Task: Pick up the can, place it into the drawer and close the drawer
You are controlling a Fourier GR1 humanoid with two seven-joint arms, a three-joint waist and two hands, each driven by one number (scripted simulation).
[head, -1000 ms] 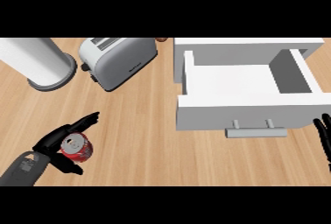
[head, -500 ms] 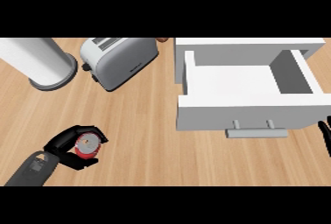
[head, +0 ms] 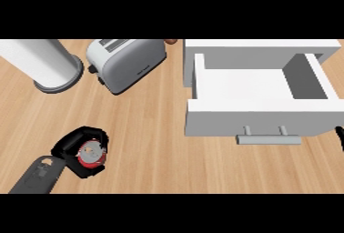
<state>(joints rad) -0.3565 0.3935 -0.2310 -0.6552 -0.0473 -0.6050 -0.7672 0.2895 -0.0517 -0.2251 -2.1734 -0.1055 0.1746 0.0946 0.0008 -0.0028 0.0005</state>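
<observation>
One hand is doing the work: the left hand (head: 74, 148) is curling its fingers (head: 93, 134) round the red can (head: 91, 154) near the worktop's (head: 154, 150) front left corner. Over at the right edge, the right hand (head: 339, 136) is barely showing, fingers impossible to read. Toward the back right, the white drawer (head: 259, 116) is standing open.

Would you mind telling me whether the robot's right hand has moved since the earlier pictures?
Yes. The right hand has drawn back toward the right edge, away from the white drawer's handle; only a sliver shows.
</observation>
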